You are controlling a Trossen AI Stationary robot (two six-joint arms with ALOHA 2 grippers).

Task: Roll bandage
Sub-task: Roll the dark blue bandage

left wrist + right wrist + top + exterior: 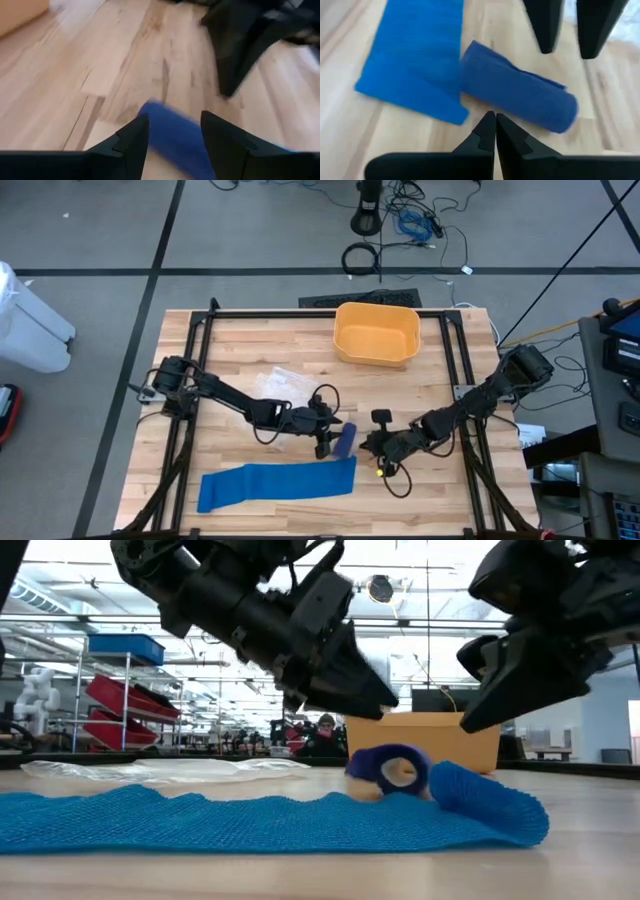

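A blue bandage lies near the table's near edge. Its flat strip [270, 484] is spread on the wood, and by its right end a separate, darker short roll [343, 442] rests on its side on the table; the roll's hollow end shows in the low view [398, 769]. My left gripper [326, 442] is open and hovers just above and left of the roll, one finger on either side of it in the left wrist view [175, 121]. My right gripper [377, 447] is shut and hangs just right of the roll [520, 102], clear of it.
An orange bin [376, 333] stands at the far middle of the table. A clear plastic wrapper [275, 385] lies left of centre, behind the left arm. A small yellow object by a black cord [382, 473] is fixed to the right gripper. Black frame rails run along the table's sides.
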